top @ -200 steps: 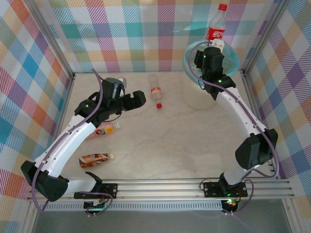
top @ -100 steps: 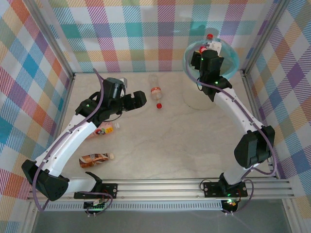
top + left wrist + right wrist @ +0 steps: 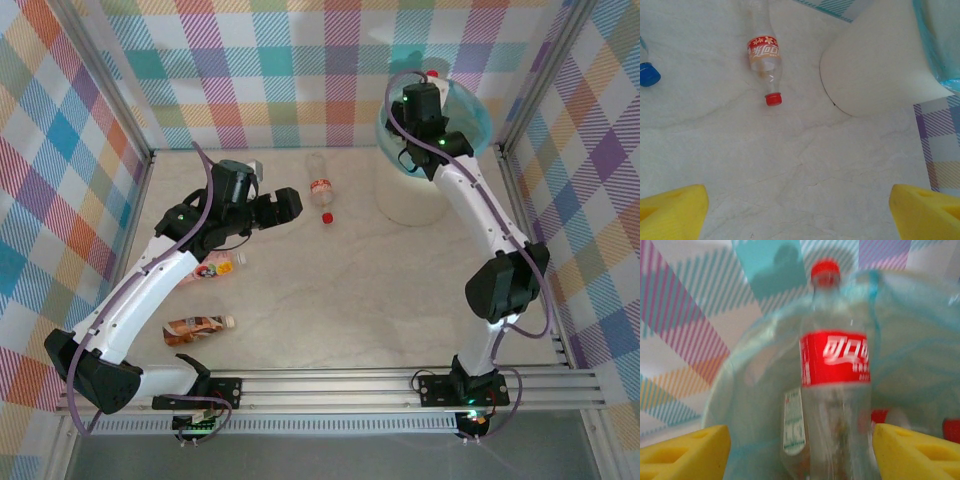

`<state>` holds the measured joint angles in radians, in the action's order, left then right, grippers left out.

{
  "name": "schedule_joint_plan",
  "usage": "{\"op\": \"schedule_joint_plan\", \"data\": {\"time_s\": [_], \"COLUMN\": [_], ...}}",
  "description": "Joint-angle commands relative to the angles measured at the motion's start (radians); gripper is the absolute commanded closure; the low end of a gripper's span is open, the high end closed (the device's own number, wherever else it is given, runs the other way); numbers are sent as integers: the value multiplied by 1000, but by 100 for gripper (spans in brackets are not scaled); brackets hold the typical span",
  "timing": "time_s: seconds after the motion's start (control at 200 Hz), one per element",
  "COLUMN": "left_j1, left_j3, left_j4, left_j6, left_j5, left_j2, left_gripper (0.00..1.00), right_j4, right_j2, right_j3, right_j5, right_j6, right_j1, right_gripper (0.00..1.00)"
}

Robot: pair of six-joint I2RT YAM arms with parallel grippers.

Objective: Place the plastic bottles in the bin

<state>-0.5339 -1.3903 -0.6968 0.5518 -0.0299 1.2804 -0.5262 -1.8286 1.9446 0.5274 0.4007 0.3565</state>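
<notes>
The step in hand is the drop; the right gripper [image 3: 424, 90] hangs over the bin [image 3: 400, 205] at the table's one o'clock corner. In its wrist view a red-label bottle [image 3: 836, 390] stands upright between the fingers [image 3: 685, 452], cap at twelve o'clock, inside the teal bag [image 3: 910, 340]. The jaws stand wider than the bottle, and the finger at eight o'clock is plainly clear of it; I judge them open and the bottle not clamped, though blur hides any touch at four o'clock.

The left gripper [image 3: 285, 205] hovers over the table [image 3: 400, 300], jaws wide and empty. In its wrist view a clear bottle [image 3: 764, 55] lies at eleven o'clock, red cap nearest, apart from the bin's white wall at one o'clock; a blue cap [image 3: 647, 75] peeks in at nine. An orange-label bottle [image 3: 215, 265] and a brown-label bottle [image 3: 197, 327] lie toward eight o'clock.

Next, the right arm should rise without snagging the bag; the left should descend on the clear bottle, closing across its body from nine and three.
</notes>
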Motion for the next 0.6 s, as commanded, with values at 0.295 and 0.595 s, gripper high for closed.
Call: {"op": "schedule_joint_plan", "data": {"time_s": [0.295,0.595], "left_j1": [9,13], "left_j3": [-27,42], "left_j4": [-80,-146], "left_j6": [-97,-99], "left_j5": [61,155], "left_j2": [-99,-202], "left_gripper": [6,5], "right_j4": [-295,-279], "right_j2": [-58,-60], "right_j3": [310,459], "right_j5": [-230,-152], "right_j6": [47,-121], "right_j1": [68,262], "right_gripper": [32,28]}}
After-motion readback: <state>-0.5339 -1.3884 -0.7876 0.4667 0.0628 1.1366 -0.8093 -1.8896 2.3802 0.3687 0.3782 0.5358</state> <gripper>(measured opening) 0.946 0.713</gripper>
